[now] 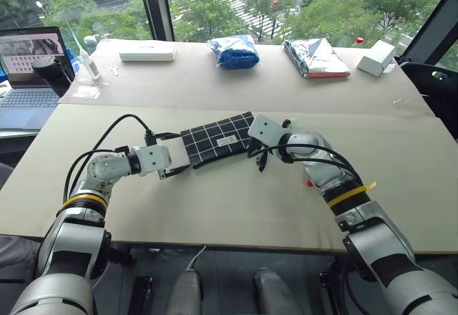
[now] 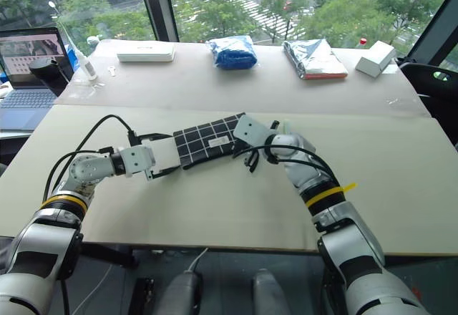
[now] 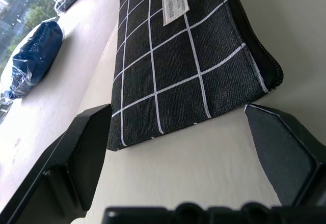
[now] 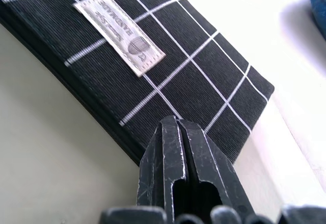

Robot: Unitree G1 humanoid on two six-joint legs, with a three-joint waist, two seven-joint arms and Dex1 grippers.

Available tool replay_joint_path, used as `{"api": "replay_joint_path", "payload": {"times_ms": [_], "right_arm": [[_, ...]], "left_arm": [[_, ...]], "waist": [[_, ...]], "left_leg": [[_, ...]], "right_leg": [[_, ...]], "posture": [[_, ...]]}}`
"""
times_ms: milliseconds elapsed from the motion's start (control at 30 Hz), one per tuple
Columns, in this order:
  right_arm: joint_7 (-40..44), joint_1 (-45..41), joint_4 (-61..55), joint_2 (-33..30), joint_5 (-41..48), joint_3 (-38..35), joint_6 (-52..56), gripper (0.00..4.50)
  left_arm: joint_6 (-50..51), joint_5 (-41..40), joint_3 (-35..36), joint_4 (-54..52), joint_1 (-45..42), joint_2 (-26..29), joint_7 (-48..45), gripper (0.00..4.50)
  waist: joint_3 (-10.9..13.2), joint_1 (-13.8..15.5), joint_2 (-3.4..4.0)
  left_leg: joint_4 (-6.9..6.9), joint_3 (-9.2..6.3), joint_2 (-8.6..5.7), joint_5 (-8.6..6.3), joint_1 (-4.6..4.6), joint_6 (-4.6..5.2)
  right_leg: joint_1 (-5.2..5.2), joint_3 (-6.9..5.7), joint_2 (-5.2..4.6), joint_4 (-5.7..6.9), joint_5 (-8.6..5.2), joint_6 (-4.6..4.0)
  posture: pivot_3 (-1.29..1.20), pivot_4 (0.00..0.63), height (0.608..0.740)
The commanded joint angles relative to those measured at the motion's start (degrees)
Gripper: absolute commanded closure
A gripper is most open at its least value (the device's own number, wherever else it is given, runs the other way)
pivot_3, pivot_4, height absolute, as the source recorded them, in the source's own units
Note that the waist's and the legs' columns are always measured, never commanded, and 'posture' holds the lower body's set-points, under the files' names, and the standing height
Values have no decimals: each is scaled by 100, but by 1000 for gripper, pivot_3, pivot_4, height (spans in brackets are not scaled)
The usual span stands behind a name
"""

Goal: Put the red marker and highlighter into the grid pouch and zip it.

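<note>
Pouch (image 1: 217, 139) lies flat on the worktop (image 1: 236, 207), label up, about midway between the near and far edges and a little toward the left edge. Both grippers sit at its ends.

Left gripper (image 3: 191, 150): fingers (image 3: 84, 152) spread wide, one to each side of the pouch's left end corner, not touching the fabric. The zip edge runs along the pouch's near long side, and at this end the zip looks closed.

Right gripper (image 4: 183, 147): fingers pressed together, holding nothing I can see, tips at the pouch's right end near the zip edge. Whether they touch the fabric or pin the zip pull cannot be told.

Judgement: the step in hand is securing the pouch. You should bring the left fingers in around the end corner and close on fabric only, keeping clear of the zip teeth, so the other hand can work against a steady hold. Keep the pouch flat; lifting it would skew the zip line.

Marker: a red speck (image 1: 309, 183) shows beside the right forearm on the worktop; I cannot confirm it is the marker. A pale green tip (image 2: 285, 124) shows just beyond the right wrist, possibly the highlighter.

Obstructions: the right arm's cable loops over its own wrist and forearm.

Farther off, along the far edge: white box (image 1: 147, 51), blue bag (image 1: 234, 51), silver packet (image 1: 315, 58), small white box (image 1: 376, 58). Laptop (image 1: 28, 79) beyond the left edge. None interfere.
</note>
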Motion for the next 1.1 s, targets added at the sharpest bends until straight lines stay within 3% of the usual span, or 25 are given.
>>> {"api": "replay_joint_path", "payload": {"times_ms": [33,333,700,867,1100], "right_arm": [[-11,-42,-201,5,37,-196,21,4474],[-1134,-450,817,211,-150,-549,-66,4474],[-596,-74,880,103,-369,-133,-227,4474],[-1127,-401,1245,110,-423,-359,-477,4474],[-1158,-624,1255,142,-325,-553,-625,4474]], "left_arm": [[-7,255,-179,174,-36,-42,-76,0],[41,62,-8,160,-32,198,-327,0],[113,-414,280,-69,-30,379,-927,0],[190,-564,380,-220,-79,377,-1103,0],[232,-659,432,-360,29,403,-1219,0]], "waist": [[0,-1,0],[0,-37,0],[0,-195,0],[0,-191,0],[0,-190,0]], "left_leg": [[0,0,0,0,0,0],[-3,0,0,1,0,0],[-14,0,1,1,0,0],[-14,-1,1,1,-1,0],[-13,-1,1,1,-3,0]], "right_leg": [[0,0,0,0,0,0],[-4,0,1,1,0,0],[-11,1,1,0,0,0],[-10,1,1,0,0,0],[-13,1,1,0,0,0]], "posture": [[0,150,740],[0,150,740],[0,150,740],[0,150,740],[0,150,740]]}}
